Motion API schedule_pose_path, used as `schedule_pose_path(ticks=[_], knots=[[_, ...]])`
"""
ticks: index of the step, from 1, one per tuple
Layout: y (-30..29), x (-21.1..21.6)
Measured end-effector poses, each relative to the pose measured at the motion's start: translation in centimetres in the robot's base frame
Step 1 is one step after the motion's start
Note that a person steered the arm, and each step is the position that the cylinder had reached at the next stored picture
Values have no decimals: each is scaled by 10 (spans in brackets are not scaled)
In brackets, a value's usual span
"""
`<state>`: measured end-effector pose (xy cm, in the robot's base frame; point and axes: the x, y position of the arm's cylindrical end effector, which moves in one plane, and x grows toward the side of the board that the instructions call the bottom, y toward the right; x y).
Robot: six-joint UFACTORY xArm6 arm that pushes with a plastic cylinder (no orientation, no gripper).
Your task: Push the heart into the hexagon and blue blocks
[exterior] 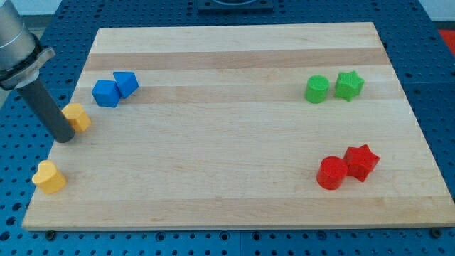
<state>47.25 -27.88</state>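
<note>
My tip (65, 136) touching the yellow hexagon (77, 116) from its left, holding nothing, yellow heart (49, 177) just below it toward the view's bottom, two blue blocks (114, 89) up-right

Rod tip (65, 137) touches the yellow hexagon block (77, 116) from the view's left; yellow heart block (49, 177) lies below, two blue blocks (114, 89) above-right.

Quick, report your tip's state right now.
My tip: no gripper, holds nothing; it sits against the yellow hexagon on its left side, above the yellow heart.
</note>
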Motion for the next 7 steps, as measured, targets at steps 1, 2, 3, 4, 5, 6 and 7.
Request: schedule_pose_path(ticks=[1, 2, 3, 4, 5, 6, 7], knots=[[11, -42], [11, -27], [24, 41], [16, 102], [22, 116], [78, 131], [50, 145]])
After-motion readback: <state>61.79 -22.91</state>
